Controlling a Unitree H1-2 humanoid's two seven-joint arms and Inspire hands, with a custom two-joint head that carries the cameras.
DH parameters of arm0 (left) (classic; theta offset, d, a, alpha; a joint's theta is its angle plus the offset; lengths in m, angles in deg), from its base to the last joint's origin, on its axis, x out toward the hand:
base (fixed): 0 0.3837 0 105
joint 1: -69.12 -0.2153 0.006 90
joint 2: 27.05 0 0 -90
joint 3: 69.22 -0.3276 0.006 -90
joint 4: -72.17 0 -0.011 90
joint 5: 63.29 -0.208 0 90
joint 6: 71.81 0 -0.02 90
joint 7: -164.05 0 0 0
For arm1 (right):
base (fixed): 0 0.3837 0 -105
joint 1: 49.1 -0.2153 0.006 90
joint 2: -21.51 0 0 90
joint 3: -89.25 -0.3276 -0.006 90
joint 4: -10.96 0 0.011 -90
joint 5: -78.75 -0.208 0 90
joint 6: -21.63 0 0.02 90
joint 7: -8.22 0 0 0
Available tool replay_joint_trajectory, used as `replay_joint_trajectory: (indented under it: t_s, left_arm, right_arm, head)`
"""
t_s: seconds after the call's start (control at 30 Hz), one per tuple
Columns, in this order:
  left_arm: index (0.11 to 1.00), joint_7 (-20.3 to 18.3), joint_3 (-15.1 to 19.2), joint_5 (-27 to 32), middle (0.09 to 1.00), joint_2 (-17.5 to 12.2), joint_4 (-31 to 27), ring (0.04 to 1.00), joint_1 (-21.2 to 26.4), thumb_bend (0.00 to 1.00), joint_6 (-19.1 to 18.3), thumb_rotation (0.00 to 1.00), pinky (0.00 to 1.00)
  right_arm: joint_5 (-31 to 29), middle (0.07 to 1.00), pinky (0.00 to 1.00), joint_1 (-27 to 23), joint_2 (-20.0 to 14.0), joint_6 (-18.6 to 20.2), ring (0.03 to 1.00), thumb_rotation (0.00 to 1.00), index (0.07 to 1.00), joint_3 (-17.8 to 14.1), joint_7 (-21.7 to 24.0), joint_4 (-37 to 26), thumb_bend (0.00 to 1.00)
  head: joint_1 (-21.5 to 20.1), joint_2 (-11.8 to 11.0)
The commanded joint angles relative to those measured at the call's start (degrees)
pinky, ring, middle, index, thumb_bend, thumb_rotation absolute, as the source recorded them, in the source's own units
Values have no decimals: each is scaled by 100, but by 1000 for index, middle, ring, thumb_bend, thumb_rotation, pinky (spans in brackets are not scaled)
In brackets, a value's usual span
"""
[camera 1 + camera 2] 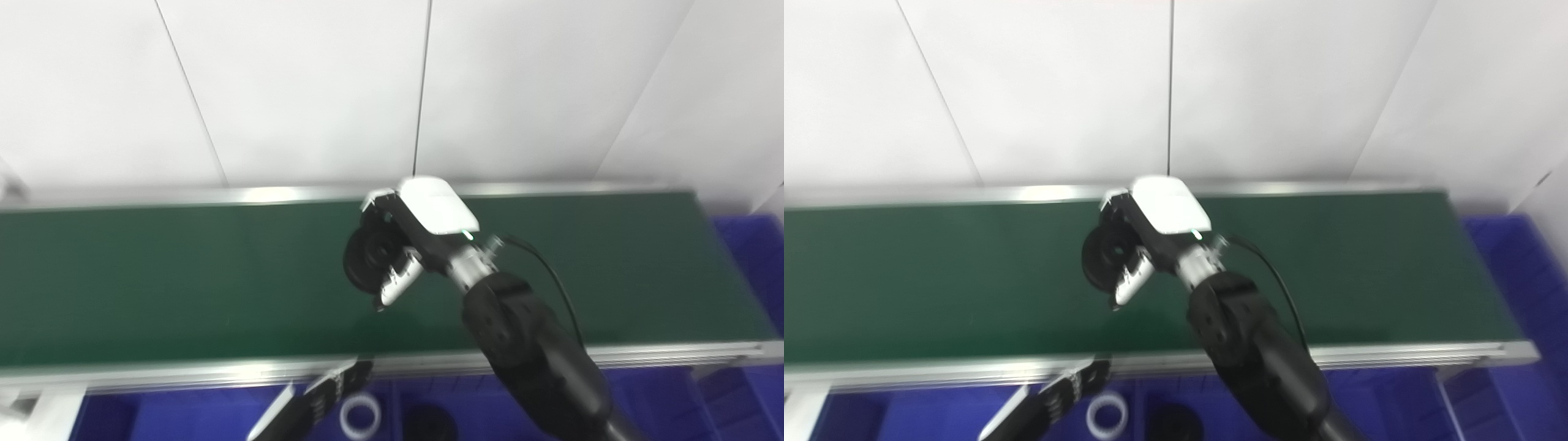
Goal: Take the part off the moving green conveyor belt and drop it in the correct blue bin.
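Note:
My right hand (409, 236) reaches over the middle of the green conveyor belt (184, 275) and is shut on a black round part (366, 258) with a hole in its centre, held just above the belt. It also shows in the right eye view (1104, 256). My left hand (324, 392) sits low at the bottom edge, over the blue bins, fingers apart and holding nothing. The pictures are blurred.
Blue bins (184, 416) run below the belt's near metal rail (245, 367). One holds a white ring (360, 414); the one beside it holds a black round part (429, 422). Another blue bin (753, 245) stands at the belt's right end. A white wall stands behind.

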Motion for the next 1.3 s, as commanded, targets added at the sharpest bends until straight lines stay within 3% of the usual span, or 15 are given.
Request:
replay_joint_trajectory:
  t_s: [0.0, 0.13, 0.27, 0.4, 0.47, 0.63, 0.83, 0.97, 1.27]
  left_arm:
    - [893, 8, 12, 3, 914, 36, -147, 889, 65, 914, 188, 433, 874]
    - [891, -8, 18, 60, 912, 10, -193, 878, 59, 915, 188, 426, 841]
    - [896, -30, 38, 77, 913, -23, -264, 882, 31, 906, 188, 412, 857]
    - [894, -122, 92, 183, 916, -40, -318, 877, -2, 911, 188, 413, 807]
    - [899, -178, 119, 226, 922, -47, -363, 882, -17, 906, 188, 416, 794]
    - [893, -147, 196, 229, 925, -39, -463, 887, -69, 914, 187, 419, 779]
    - [891, -48, 281, 141, 915, -26, -585, 889, -73, 906, 187, 444, 833]
    - [884, 49, 319, 168, 905, 24, -570, 876, -84, 916, 186, 440, 797]
    - [902, 90, 476, 322, 913, 127, -607, 869, -153, 869, 187, 406, 794]
  right_arm:
    - [114, 429, 320, 193, -73, 16, 396, 0, 519, -179, 17, -357, 525]
    - [88, 445, 352, 720, -164, -101, 426, 0, 518, -512, 74, -899, 525]
    - [136, 432, 328, 1183, -130, -156, 405, 0, 528, -762, 145, -1293, 522]
    - [125, 429, 302, 1652, -104, -173, 394, 0, 525, -976, 219, -1674, 522]
    - [71, 437, 329, 1899, -110, -241, 414, 0, 523, -1045, 217, -1812, 523]
    - [-49, 415, 286, 2650, -36, -347, 369, 0, 525, -1068, 109, -1940, 521]
    - [-69, 428, 339, 3447, 57, -626, 410, 0, 529, -1056, -206, -1562, 522]
    - [-191, 425, 328, 3792, 110, -998, 404, 0, 533, -973, -688, -798, 520]
    - [-171, 425, 313, 3770, 302, -986, 397, 0, 535, -761, -1079, 344, 519]
  head:
    - [20, 8]
    - [21, 81]
    - [14, 141]
    - [-28, 262]
    - [-36, 323]
    - [-50, 449]
    - [-22, 662]
    - [45, 714]
    - [155, 830]
